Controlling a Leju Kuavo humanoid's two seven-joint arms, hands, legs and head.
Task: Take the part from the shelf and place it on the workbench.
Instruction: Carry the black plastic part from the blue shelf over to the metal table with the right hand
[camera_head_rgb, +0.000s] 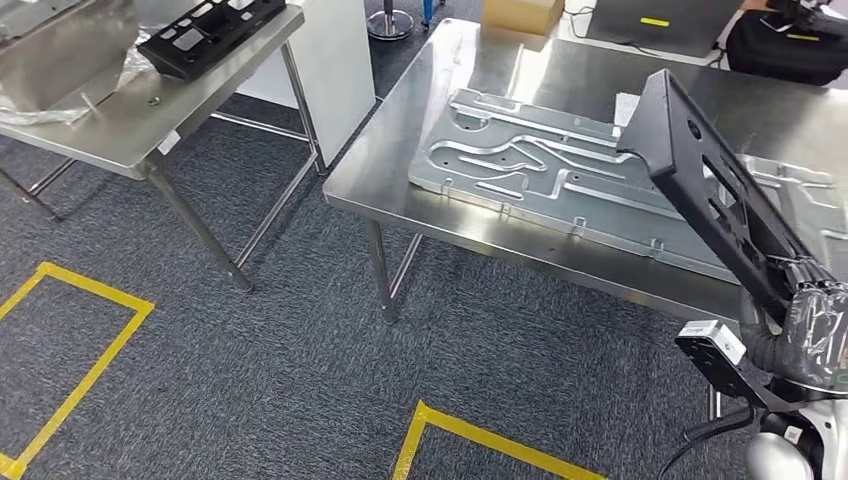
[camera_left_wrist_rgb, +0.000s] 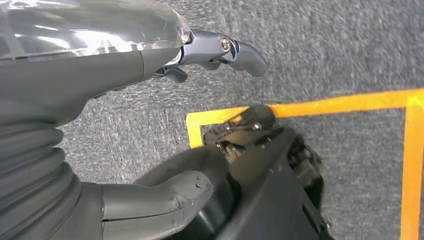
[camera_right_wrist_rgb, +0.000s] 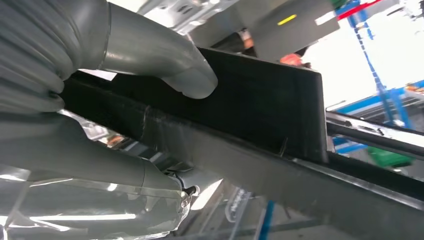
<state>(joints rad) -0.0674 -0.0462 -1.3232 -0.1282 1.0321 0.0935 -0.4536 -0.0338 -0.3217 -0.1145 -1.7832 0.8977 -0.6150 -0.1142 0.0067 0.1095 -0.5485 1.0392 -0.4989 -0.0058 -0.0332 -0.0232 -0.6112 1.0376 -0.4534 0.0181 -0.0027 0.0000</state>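
My right hand (camera_head_rgb: 815, 325) grips one end of the long black part (camera_head_rgb: 715, 190), a flat frame with cut-outs. It slants up and away from the hand, over the front right of the steel workbench (camera_head_rgb: 420, 120), with its far end above the bench. In the right wrist view the thumb (camera_right_wrist_rgb: 155, 55) presses on the black part (camera_right_wrist_rgb: 260, 95) and the fingers wrap it from the other side. My left hand (camera_left_wrist_rgb: 100, 65) hangs over the carpet, its fingers and thumb apart and holding nothing.
A large stamped metal plate (camera_head_rgb: 540, 160) covers much of the workbench. A second steel table (camera_head_rgb: 110, 120) at the left carries another black part (camera_head_rgb: 210, 30) and plastic wrap. Yellow tape (camera_head_rgb: 75, 380) marks the grey carpet. A cardboard box (camera_head_rgb: 520, 12) and a black bag (camera_head_rgb: 790, 45) sit at the back.
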